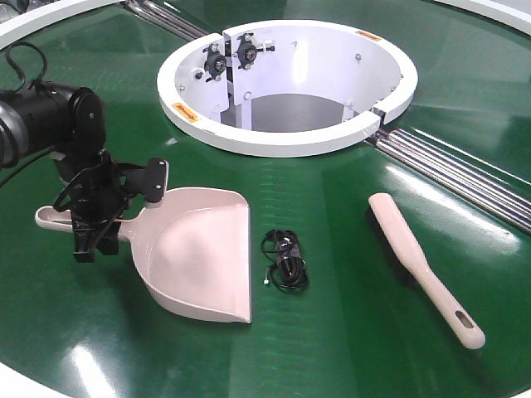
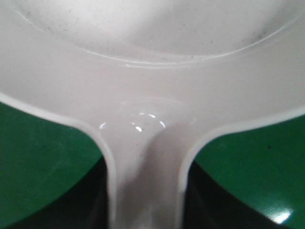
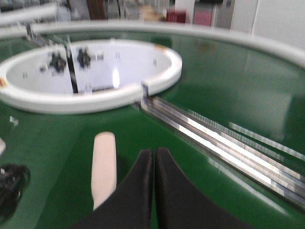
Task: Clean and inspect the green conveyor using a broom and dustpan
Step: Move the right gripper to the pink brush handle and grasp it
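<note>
Left gripper (image 1: 93,243) clamped on the dustpan (image 1: 199,249) handle; right gripper (image 3: 153,152) closed, holding nothing.

Front view: the black left arm (image 1: 50,124) reaches in from 9 o'clock, wrist bent down, fingers closed on the handle of the pale, glossy scoop, which lies flat on the green conveyor (image 1: 332,332) at 7 o'clock of the white ring opening (image 1: 286,141). The broom (image 1: 423,265) lies at 4 o'clock, a black cable bundle (image 1: 284,261) between the 2. Silver rollers (image 1: 448,170) run off toward 3 o'clock.
Left wrist view: the smooth plastic neck of the dustpan fills the frame, green belt at 4 and 8 o'clock.
Right wrist view, blurred: 2 black fingertips pressed together above the belt, the broom's rounded tip just beside them at 9 o'clock, the ring at 11 o'clock.
</note>
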